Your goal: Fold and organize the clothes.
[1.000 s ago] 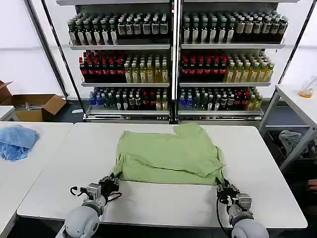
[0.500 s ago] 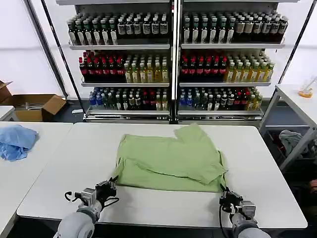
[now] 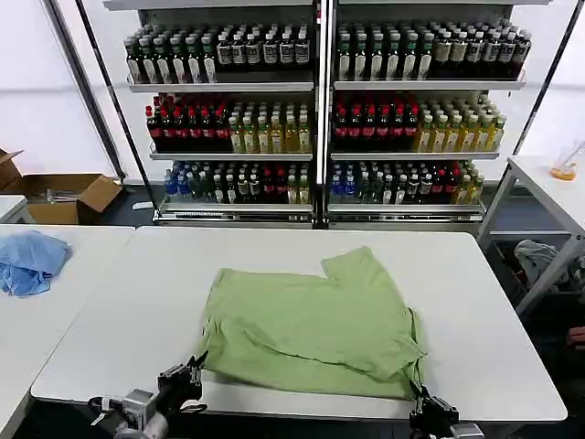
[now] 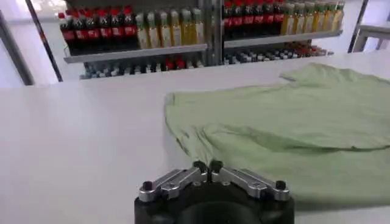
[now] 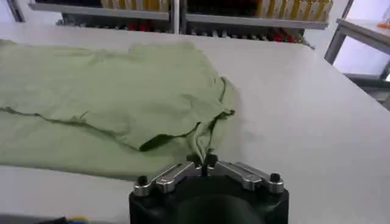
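Stocked drink shelves (image 3: 320, 110) stand behind a white counter (image 3: 494, 311), on which the light green polo shirt (image 3: 311, 329) lies partly folded near the front edge. The left hand (image 3: 194, 369) is open at the shirt's near left corner. The right hand (image 3: 422, 399) is open at the near right corner, with the fabric bunching up there.

Left gripper (image 3: 194, 369) sits low at the near left, fingers open at the shirt hem (image 4: 201, 167), tips apart. Right gripper (image 3: 421, 400) sits low at the near right, fingers likewise open at the hem corner (image 5: 204, 149). Both wrists extend forward, tilted down toward the tabletop.
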{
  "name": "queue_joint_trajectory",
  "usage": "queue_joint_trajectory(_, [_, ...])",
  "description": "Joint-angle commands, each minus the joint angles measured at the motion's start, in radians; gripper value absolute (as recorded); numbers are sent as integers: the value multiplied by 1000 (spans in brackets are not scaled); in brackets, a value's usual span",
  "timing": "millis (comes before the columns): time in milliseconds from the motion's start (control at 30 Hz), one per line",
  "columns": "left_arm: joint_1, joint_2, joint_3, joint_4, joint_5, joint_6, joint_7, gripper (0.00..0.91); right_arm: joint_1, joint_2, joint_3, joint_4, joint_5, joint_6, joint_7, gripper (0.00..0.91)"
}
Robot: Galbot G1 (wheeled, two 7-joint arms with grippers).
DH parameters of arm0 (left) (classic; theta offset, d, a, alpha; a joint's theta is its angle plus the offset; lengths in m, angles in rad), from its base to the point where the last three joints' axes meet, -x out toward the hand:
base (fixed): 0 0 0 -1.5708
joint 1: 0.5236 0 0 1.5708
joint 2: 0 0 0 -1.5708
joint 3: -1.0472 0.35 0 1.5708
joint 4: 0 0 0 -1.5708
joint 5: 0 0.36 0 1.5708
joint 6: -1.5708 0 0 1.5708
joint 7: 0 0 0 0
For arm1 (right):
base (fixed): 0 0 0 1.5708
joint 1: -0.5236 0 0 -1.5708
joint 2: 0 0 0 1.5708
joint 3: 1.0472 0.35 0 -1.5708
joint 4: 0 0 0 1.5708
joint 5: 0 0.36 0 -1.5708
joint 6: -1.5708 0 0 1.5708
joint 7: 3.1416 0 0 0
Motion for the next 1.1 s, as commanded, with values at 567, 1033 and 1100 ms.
queue_joint_trajectory(567, [-375,138,28,156,-235,53,-54,907,422,-185,32,-89,317,-88,116,907])
queue_joint_trajectory(1033, [-878,33,369,554,-212,125,-119,907,1066,-98,-367,-596,416,-132,176,907])
queue_joint_trajectory(1100, [-916,19,386,611,-212,126,-122,907,1123,-71,-403,-667,423,-132,180,907])
